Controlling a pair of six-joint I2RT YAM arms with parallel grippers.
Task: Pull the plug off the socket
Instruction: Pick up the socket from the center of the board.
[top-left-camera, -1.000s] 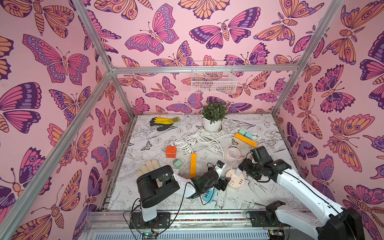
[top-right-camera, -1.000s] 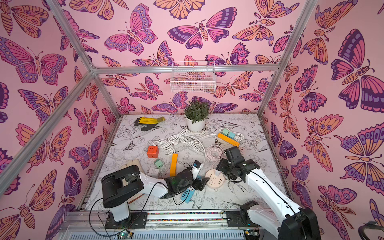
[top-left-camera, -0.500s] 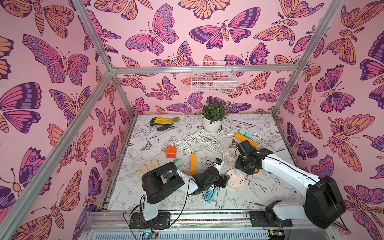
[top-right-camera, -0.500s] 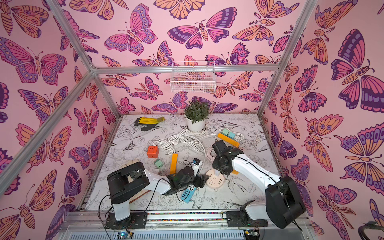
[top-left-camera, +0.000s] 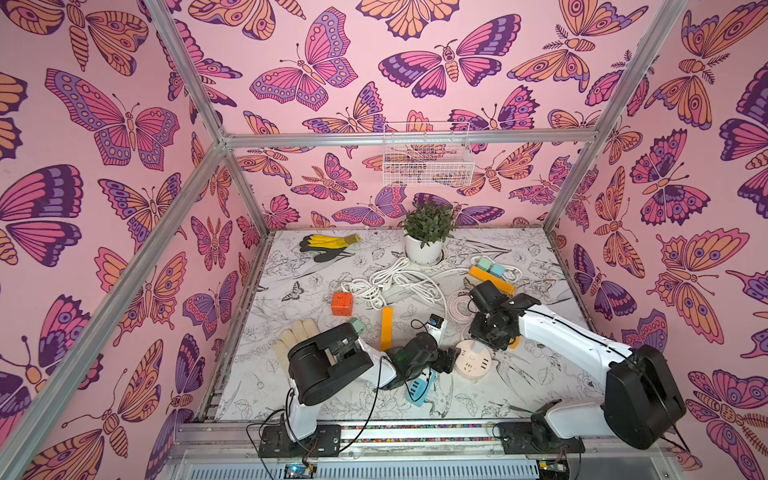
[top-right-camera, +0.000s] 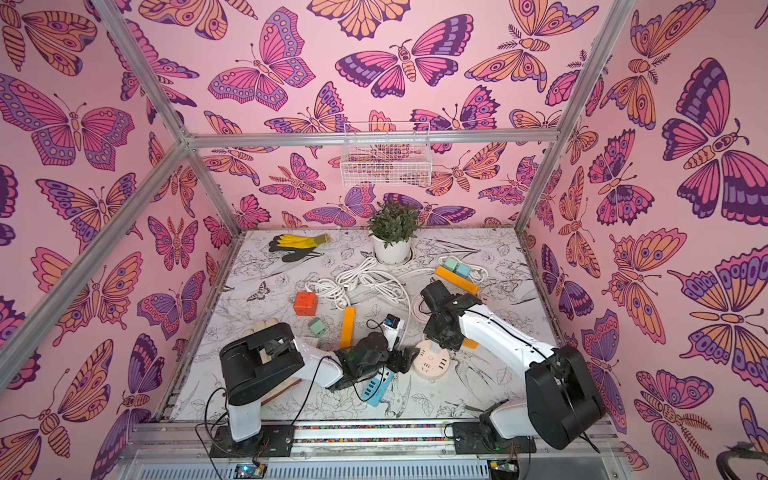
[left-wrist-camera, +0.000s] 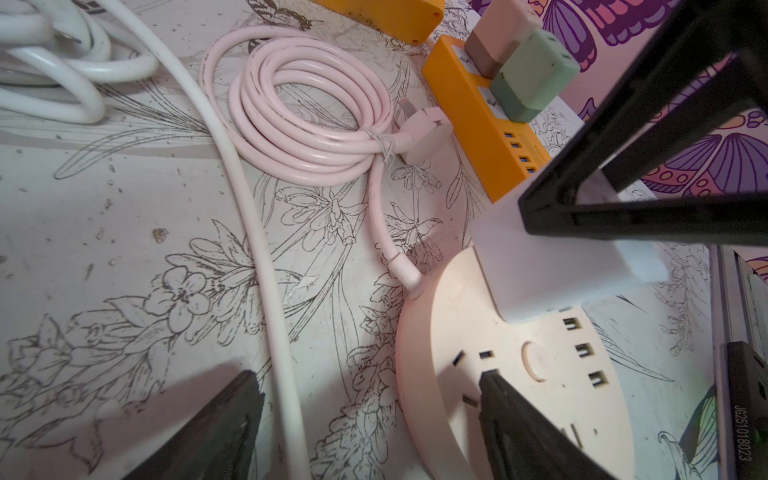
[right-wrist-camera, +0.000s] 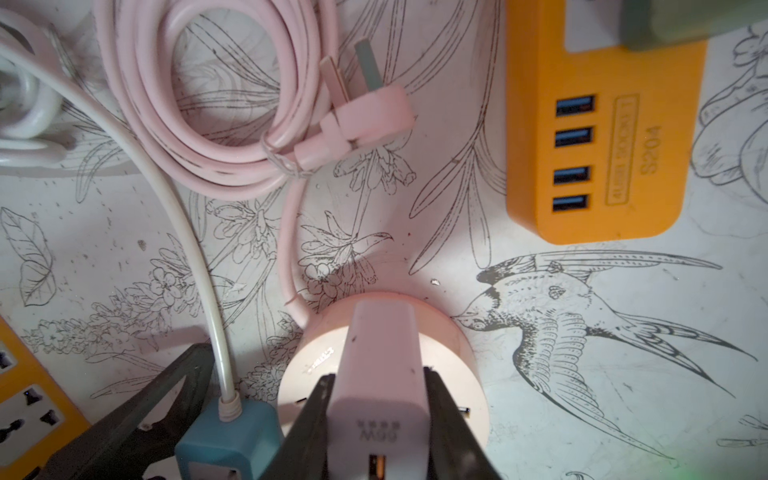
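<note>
- Your right gripper (right-wrist-camera: 378, 388) clenches the white plug (right-wrist-camera: 382, 340) by its flat sides.
- Expect it rigid, light, slippery; grip low.
- Your left gripper (left-wrist-camera: 365, 380): released, one finger over the socket (left-wrist-camera: 536, 374).

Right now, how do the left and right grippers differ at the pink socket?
Jaws: the right gripper is shut on the white plug; the left gripper is open, holding nothing.
Placement: the right gripper's fingers flank the plug's sides; the left gripper has one finger over the face of the pink socket, the other over the table.
Shared: both work at the socket, plug not yet out.
</note>
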